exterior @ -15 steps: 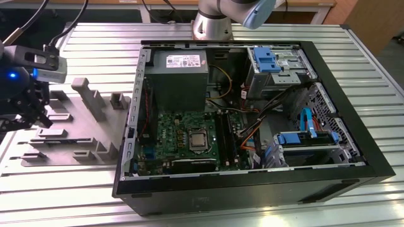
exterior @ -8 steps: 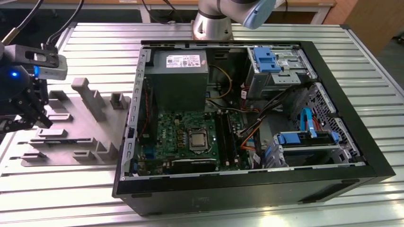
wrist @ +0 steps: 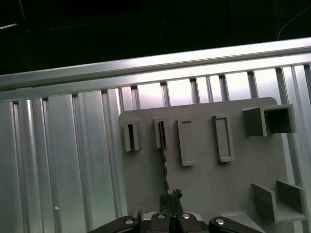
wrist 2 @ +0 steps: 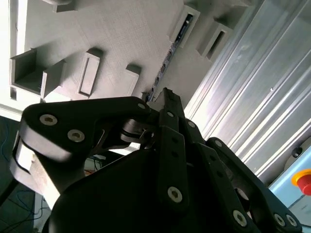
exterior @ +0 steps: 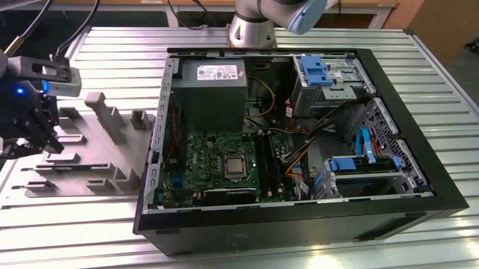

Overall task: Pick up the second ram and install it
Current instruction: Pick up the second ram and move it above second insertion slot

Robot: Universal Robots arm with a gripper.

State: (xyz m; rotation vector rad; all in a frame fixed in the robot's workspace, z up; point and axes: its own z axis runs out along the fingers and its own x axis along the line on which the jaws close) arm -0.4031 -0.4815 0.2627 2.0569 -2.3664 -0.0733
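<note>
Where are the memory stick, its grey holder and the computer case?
memory stick (wrist: pixel 164 160), first wrist view, middle of its thin edge.
grey holder (wrist: pixel 204 184), first wrist view, bare base.
computer case (exterior: pixel 299 224), exterior view, black outer wall.

The exterior view's left edge cuts off the gripper, and its top edge cuts off the arm. In the first wrist view the second ram, edge-on, loses its near end behind closed fingertips; its chips cannot be made out.

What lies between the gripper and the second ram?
Nothing: in the first wrist view the second ram, edge-on in the grey holder, runs right up to the gripper.
</note>
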